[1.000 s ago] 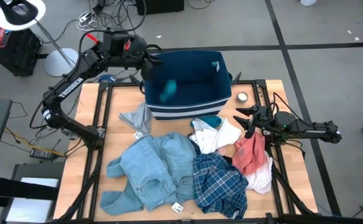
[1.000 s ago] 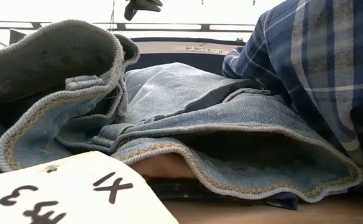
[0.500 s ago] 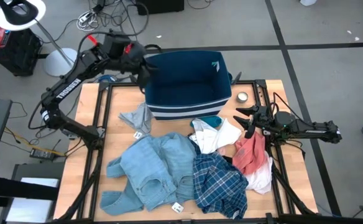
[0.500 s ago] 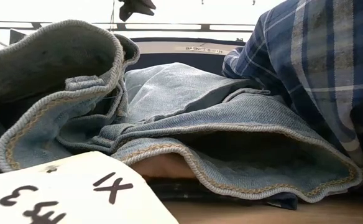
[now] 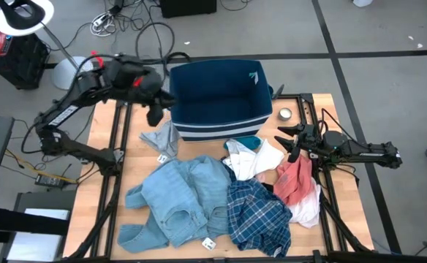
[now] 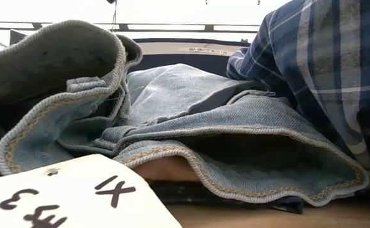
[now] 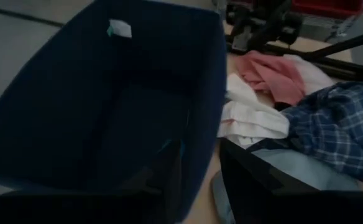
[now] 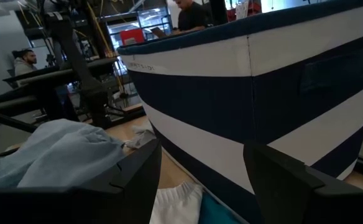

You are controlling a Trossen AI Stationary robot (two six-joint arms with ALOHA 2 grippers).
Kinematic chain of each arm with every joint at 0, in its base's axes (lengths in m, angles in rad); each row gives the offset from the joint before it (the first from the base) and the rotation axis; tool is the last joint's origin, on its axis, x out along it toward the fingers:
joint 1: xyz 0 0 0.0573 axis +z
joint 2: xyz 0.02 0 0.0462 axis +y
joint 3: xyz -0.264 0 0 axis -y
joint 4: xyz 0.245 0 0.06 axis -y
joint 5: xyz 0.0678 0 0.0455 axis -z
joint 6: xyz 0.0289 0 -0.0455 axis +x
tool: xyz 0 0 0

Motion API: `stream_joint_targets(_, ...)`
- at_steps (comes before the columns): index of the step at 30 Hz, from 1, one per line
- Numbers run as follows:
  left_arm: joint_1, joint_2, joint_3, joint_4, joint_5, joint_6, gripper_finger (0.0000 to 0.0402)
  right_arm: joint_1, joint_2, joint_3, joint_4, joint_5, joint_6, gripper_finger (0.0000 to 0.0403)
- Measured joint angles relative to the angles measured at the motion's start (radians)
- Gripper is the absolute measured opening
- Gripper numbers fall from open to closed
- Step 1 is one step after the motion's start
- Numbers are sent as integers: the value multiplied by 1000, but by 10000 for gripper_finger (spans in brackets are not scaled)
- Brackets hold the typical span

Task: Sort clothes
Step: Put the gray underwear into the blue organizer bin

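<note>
My left gripper (image 5: 157, 111) hangs just outside the near-left corner of the navy bin (image 5: 221, 80), above the table edge, and nothing is caught in it. In my left wrist view the two dark fingers (image 7: 169, 171) stand apart with the bin wall, a strip of table top and a bit of light blue denim showing between them. The bin looks empty from above; I can't make out any garment on its dark bottom.

My right gripper (image 5: 292, 143) waits at the right side of the table, fingers spread wide, right beside the salmon-red piece (image 5: 295, 180) and the white garment (image 5: 261, 159).

The rest of the clothes lie in a heap on the near half of the table: light blue denim (image 5: 175, 199), the navy-white plaid shirt (image 5: 257, 212) overlapping it, a small grey-blue piece (image 5: 164, 139) just below my left gripper, and a teal scrap (image 5: 248, 142) tucked against the bin's striped wall.

Here's my worry. That grey-blue piece is the closest pick, but it lies near the bin corner, so a sloppy descent could clip the soft wall and shove the bin. The denim and plaid overlap, so pinching one may drag the other along and put both in the wrong place. On the right, salmon and white are bunched together, same trap. And paper tags (image 5: 208, 243) could snag a finger.
</note>
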Motion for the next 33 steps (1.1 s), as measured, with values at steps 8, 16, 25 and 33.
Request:
stream_joint_targets(8,-68,-114,0,-109,-145,-81,117,0,0,0,0,0,0,230)
stream_joint_targets(16,-98,-210,-64,-170,-213,-135,117,0,0,0,0,0,0,230)
stream_joint_targets(25,-98,-412,-462,28,-238,-177,117,0,0,0,0,0,0,230)
stream_joint_targets(33,-98,-549,-822,126,-269,-246,117,0,0,0,0,0,0,230)
